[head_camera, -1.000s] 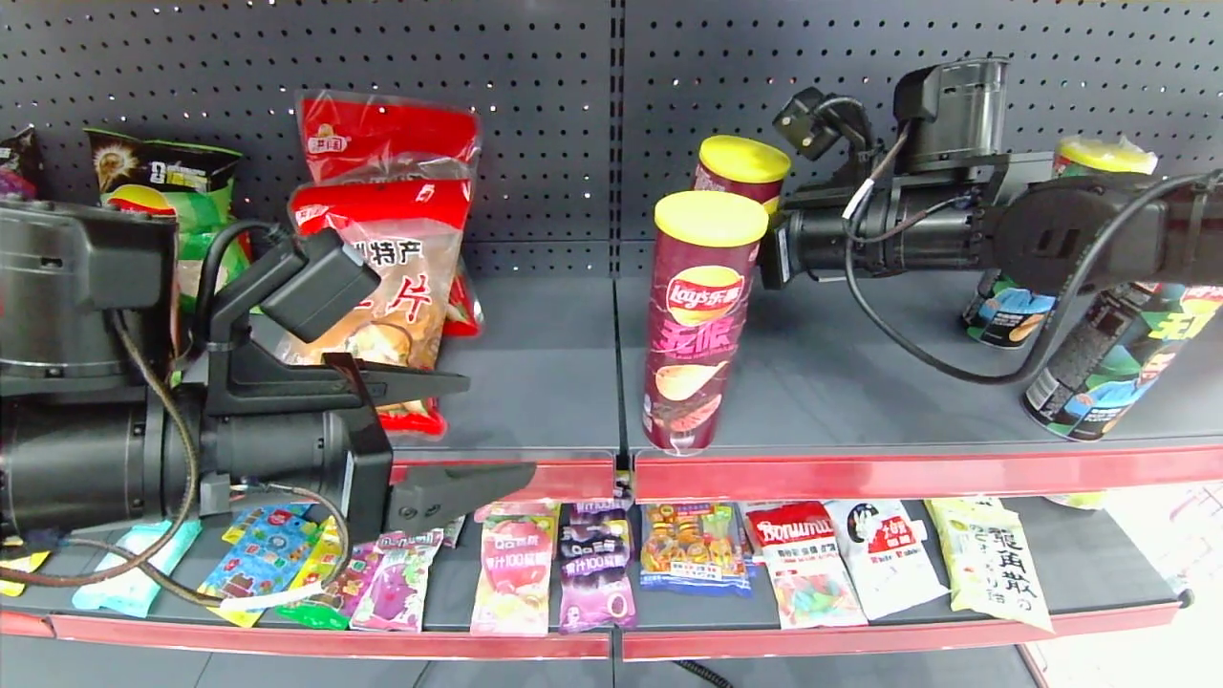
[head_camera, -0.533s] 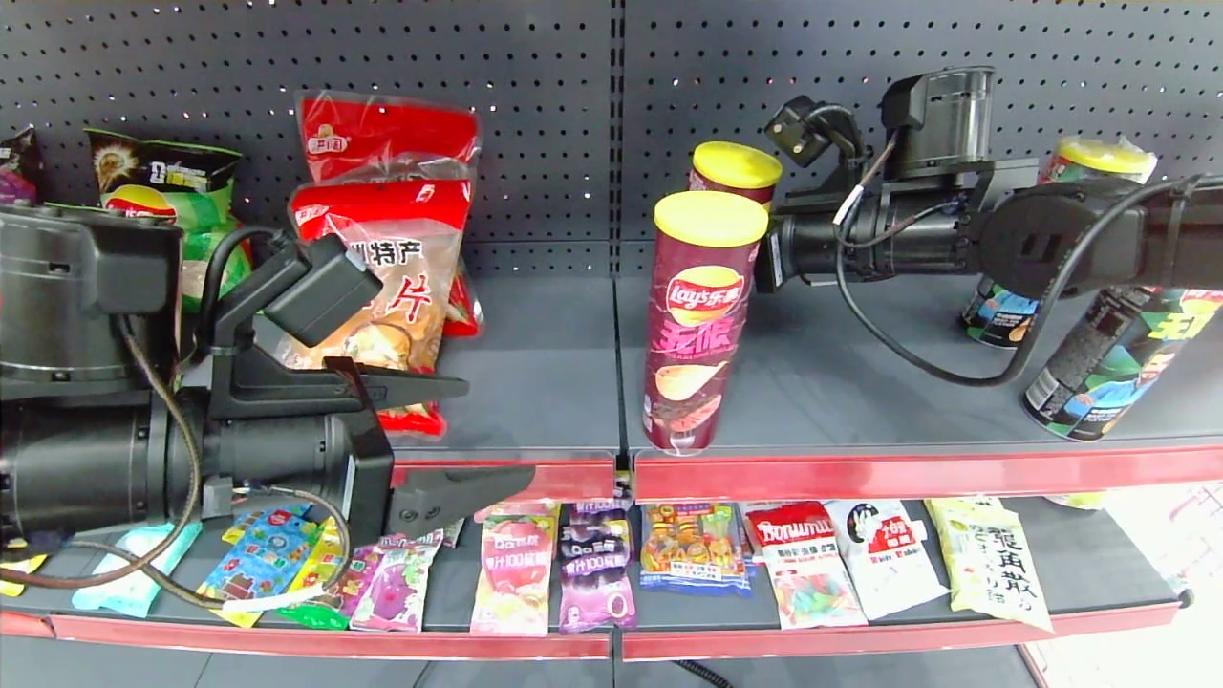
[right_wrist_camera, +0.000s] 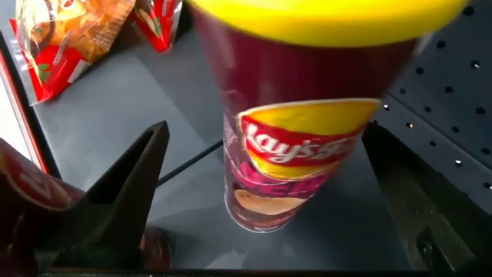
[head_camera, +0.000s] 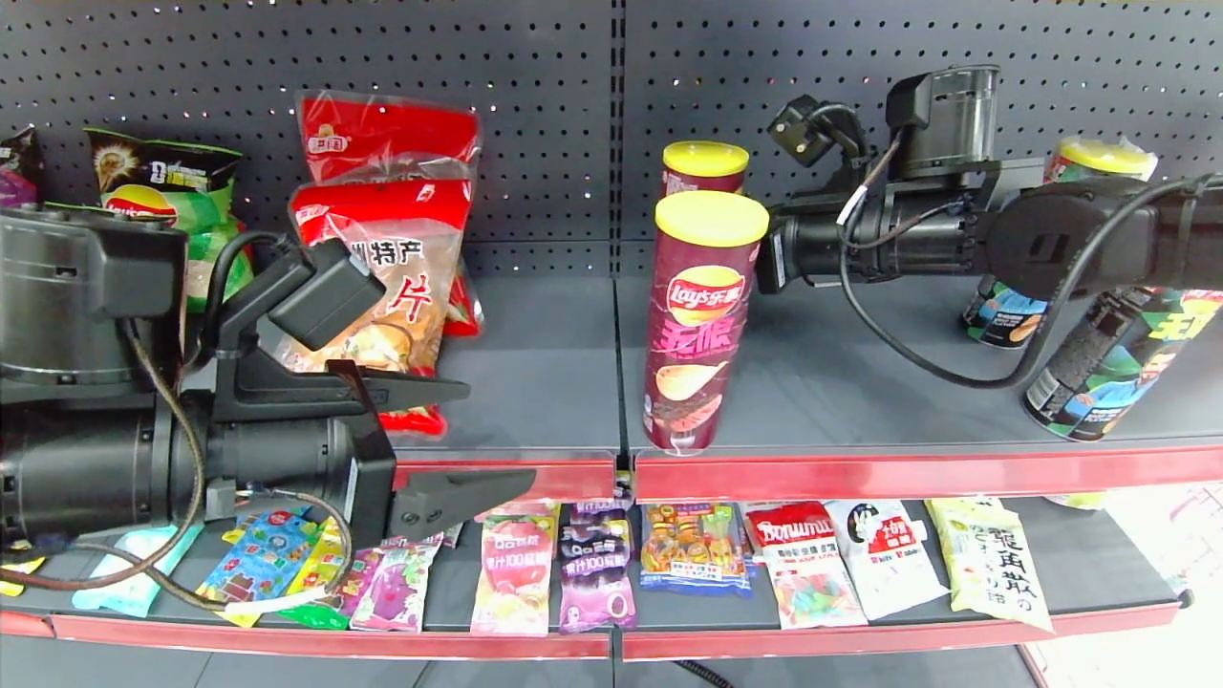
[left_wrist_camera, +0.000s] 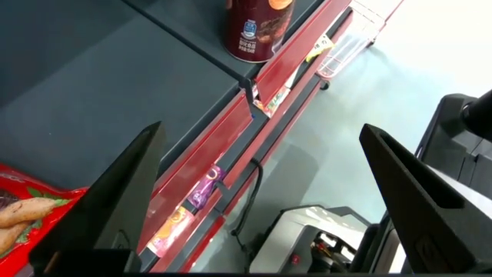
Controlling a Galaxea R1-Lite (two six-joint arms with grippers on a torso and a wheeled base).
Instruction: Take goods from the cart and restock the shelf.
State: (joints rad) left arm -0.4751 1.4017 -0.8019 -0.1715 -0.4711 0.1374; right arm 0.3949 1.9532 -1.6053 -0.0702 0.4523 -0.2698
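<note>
Lower shelf point(head_camera: 1099, 564): is carrying a row of flat candy packets point(head_camera: 697, 549), lying side by side along its near edge.
Left gripper point(head_camera: 499, 430): is hovering at the near left, in front of the red front rail point(head_camera: 860, 473), with its fingers spread wide and gripping nothing.
Front chip can point(head_camera: 702, 325): maroon with a yellow lid, is standing upright at the near edge of the upper shelf point(head_camera: 545, 373), about mid-width.
Green-and-black can point(head_camera: 1108, 368): is leaning tilted at the near right of the upper shelf, under the right arm.
Red snack bags point(head_camera: 382, 239): are standing one behind the other left of centre, with a green chip bag point(head_camera: 167, 191) farther left.
Right gripper point(right_wrist_camera: 265, 131): is hanging behind the front chip can, released, its fingers standing wide apart on either side of the far chip can.
Far chip can point(head_camera: 705, 164): maroon with a yellow lid, is standing upright on the upper shelf just behind the front one.
Pegboard point(head_camera: 535, 115): is closing off the far side.
</note>
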